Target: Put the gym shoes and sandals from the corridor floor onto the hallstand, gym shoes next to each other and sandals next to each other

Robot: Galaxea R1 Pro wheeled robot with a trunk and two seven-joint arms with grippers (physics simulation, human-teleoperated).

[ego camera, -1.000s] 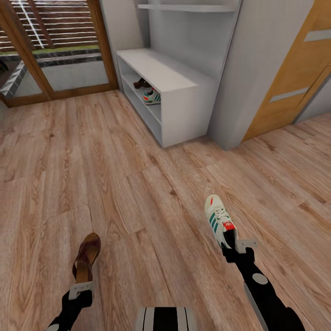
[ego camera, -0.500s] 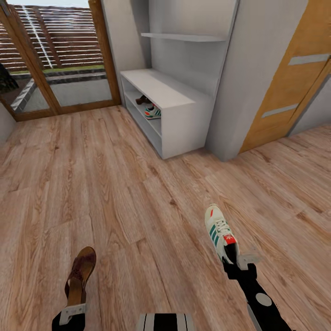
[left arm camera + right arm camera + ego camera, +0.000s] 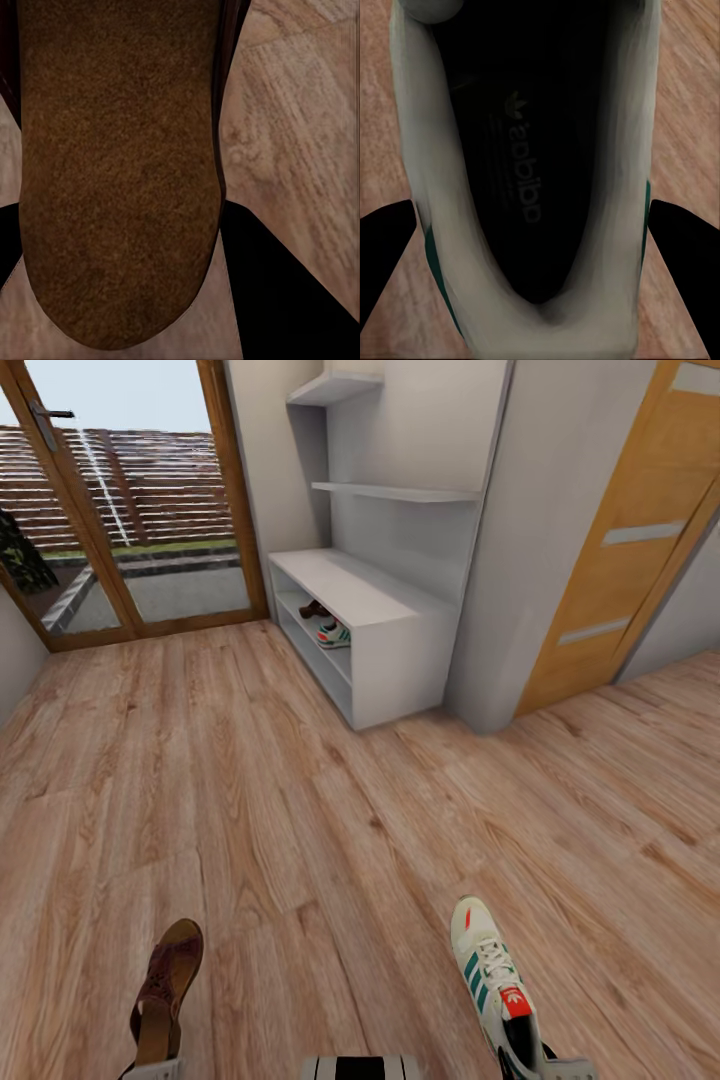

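Note:
In the head view a dark brown sandal [image 3: 165, 985] hangs just over the corridor floor [image 3: 300, 810] at the lower left, its heel gripped by my left gripper [image 3: 158, 1070]. At the lower right my right gripper [image 3: 545, 1068] is shut on the heel of a white gym shoe [image 3: 490, 972] with teal stripes. The left wrist view shows the sandal's footbed [image 3: 120, 172] between dark fingers [image 3: 292, 300]. In the right wrist view the gym shoe's opening [image 3: 525, 172] sits between fingers [image 3: 690, 247]. The grey hallstand [image 3: 385, 630] stands ahead, with another gym shoe [image 3: 333, 633] and another sandal [image 3: 312, 608] on the shelf under its bench top.
A glazed door with a wooden frame [image 3: 130, 510] closes the corridor at the far left. A grey wall block [image 3: 520, 540] and an orange wooden door [image 3: 620, 530] stand right of the hallstand. Open plank floor lies between me and the rack.
The camera has tilted up, so the hallstand's wall shelves show and both arms sit lower in the picture. Both grippers still hold their shoes.

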